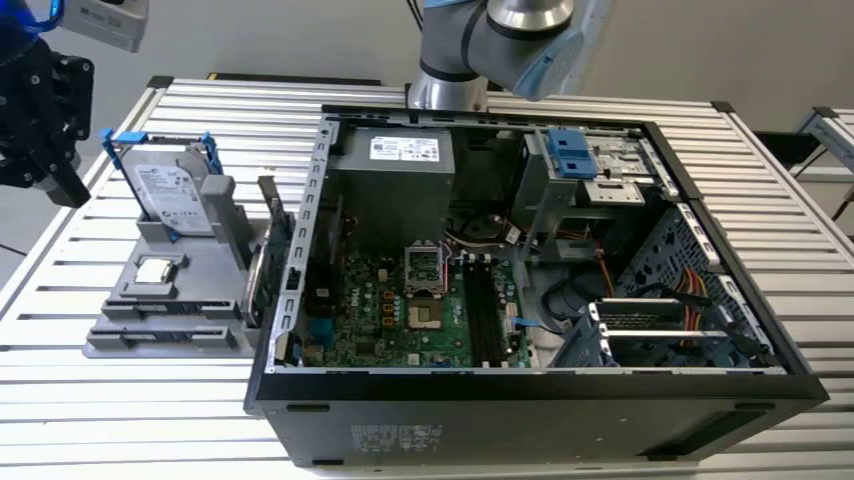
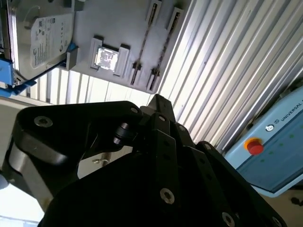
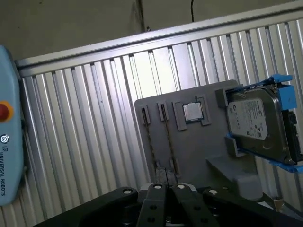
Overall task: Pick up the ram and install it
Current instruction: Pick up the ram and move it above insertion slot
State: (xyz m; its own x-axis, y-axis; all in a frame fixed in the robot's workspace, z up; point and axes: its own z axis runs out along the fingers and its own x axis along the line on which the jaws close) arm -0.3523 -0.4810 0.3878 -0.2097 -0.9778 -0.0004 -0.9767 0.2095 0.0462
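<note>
The ram [image 3: 150, 139] stands on edge in the narrow slots of a grey holder [image 3: 199, 151], untouched, with a small square chip [image 3: 192, 111] beside it and a hard drive [image 3: 255, 120] in a blue frame upright at the holder's far end. In the exterior view the holder sits at 9 o'clock of the open computer case [image 1: 534, 395] on the ribbed metal table [image 1: 134, 420]. The black gripper [image 1: 40, 165] hangs at the holder's 10 o'clock, well apart from the ram and holding nothing visible; it is closed.

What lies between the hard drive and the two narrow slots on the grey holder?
A square silver chip lies there, as seen in both wrist views.
</note>
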